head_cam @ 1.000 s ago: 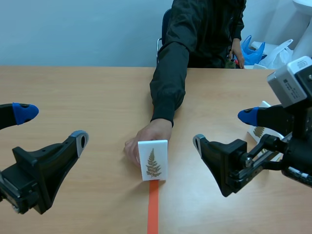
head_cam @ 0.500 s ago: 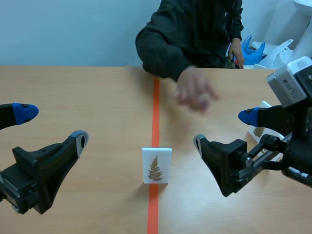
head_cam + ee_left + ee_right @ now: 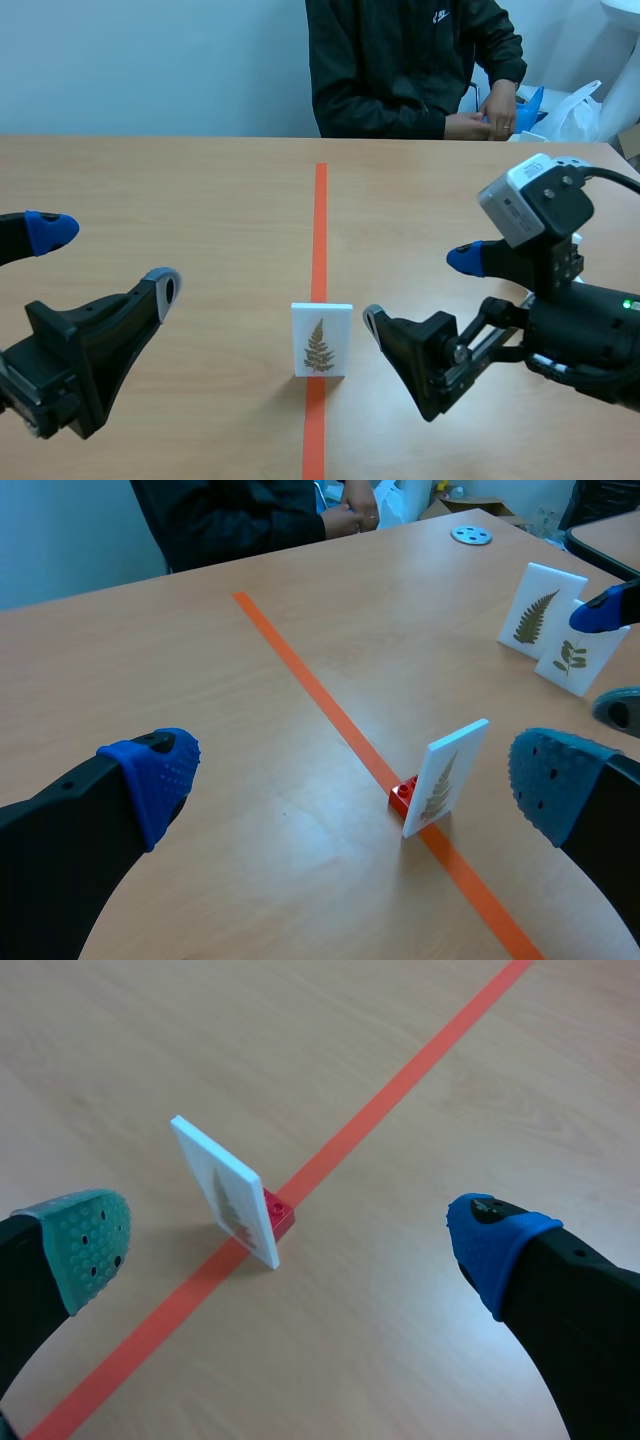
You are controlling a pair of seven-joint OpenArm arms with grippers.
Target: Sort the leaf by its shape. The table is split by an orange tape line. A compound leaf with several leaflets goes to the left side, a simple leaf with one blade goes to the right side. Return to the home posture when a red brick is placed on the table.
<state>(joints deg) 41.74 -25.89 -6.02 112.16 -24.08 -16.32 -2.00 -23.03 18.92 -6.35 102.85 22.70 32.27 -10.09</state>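
Left hand (image 3: 105, 258): low over the left half of the worktop (image 3: 200, 190), well apart from the card. Fingers spread wide, one blue pad and one grey pad showing. It holds nothing.

Orange tape line (image 3: 320, 215): runs down the middle of the worktop, away from the robot toward the far edge.

Fern card (image 3: 321, 340): a white card printed with a compound leaf of many small leaflets. It stands near-upright directly on the tape line, printed face toward the robot, leaning back slightly. It lies on neither side of the line, and neither hand touches it.

Red brick (image 3: 279, 1210): small, sitting on the tape line just behind the card's foot and touching its back. Hidden behind the card in the scene view; seen in both wrist views.

Person (image 3: 400, 70): dark jacket, seated across the far edge, to the right of the line.

Right hand (image 3: 424, 290): low over the right half, just beside the card on its right and not in contact. Fingers wide apart, blue pad farther from the robot, grey-green pad nearer. Nothing is between them.

Far right, left wrist view: two more white leaf cards stand together, one with a fern print (image 3: 541, 610), one with a small sprig (image 3: 572, 660), the sprig card partly overlapping the other.
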